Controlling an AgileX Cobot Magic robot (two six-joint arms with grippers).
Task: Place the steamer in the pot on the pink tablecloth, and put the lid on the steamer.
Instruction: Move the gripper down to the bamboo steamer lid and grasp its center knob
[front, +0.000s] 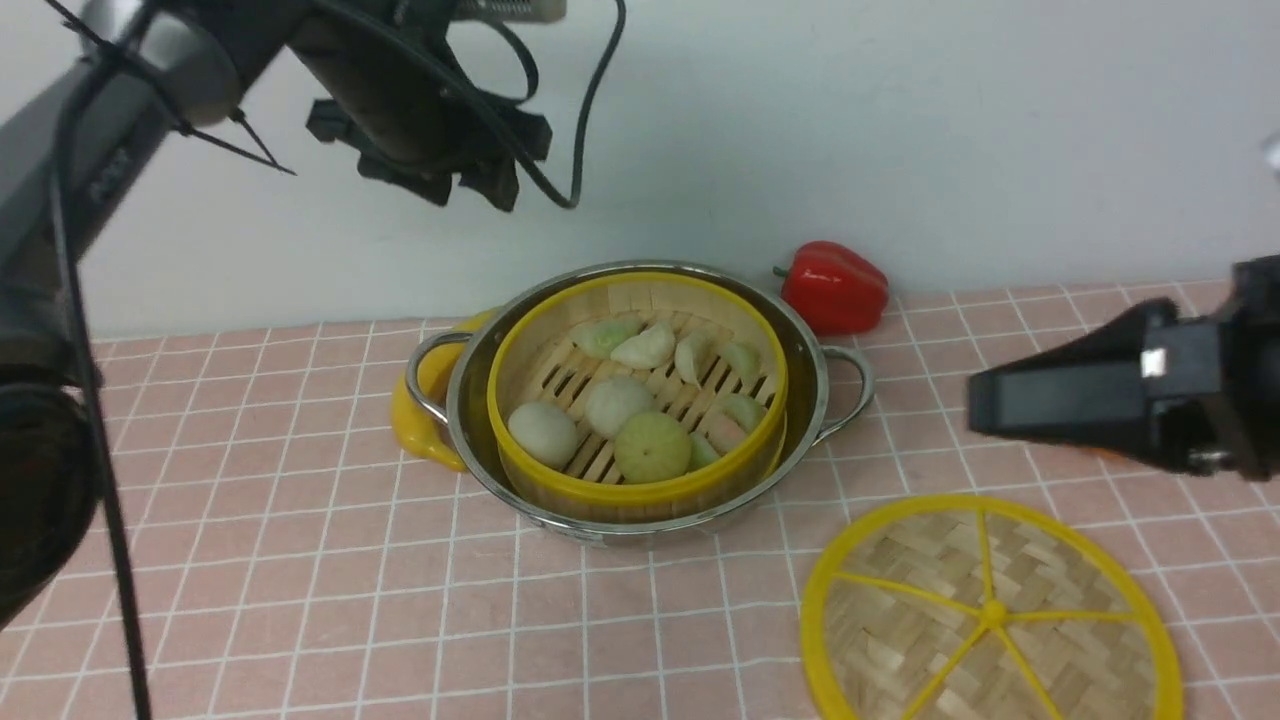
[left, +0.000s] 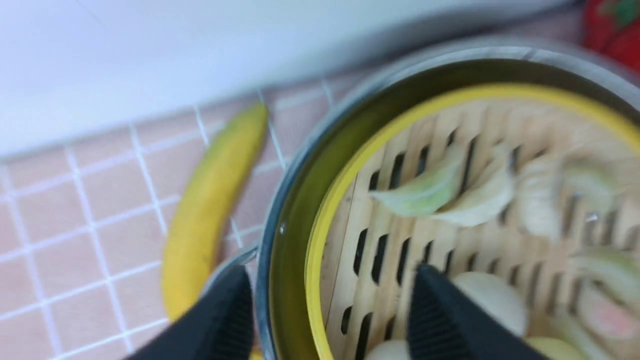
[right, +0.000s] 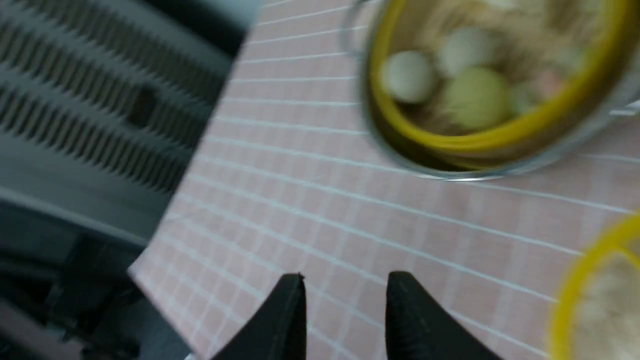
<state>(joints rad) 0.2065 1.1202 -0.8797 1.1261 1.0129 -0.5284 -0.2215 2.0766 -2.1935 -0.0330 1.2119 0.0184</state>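
nearest of all lies the lid (front: 990, 612), flat on the pink tablecloth (front: 300, 560) at the near right, knob side up, its near edge cut off by the frame. it sits well apart from the pot (front: 468, 395) and touches neither gripper.

farther back, about mid-scene, the pot stands on the cloth with a looped handle on each side. the steamer (front: 620, 490) sits inside it, upright and uncovered, its yellow rim rising a little above the steel rim. pale and greenish toy buns and dumplings (front: 652, 447) lie on its slatted floor.

a banana (left: 210, 210) lies on the cloth just beside the pot's left handle. a red pepper (front: 835, 287) rests at the far right of the pot, near the white wall (front: 900, 150).

the left gripper (left: 330, 275) hangs high above the pot's far left side, jaws spread wide and grasping nothing. the right gripper (right: 347, 280) hovers over the cloth to the right of the pot and beyond the lid, pointing left. its fingers are a little parted, with only bare cloth showing between them.
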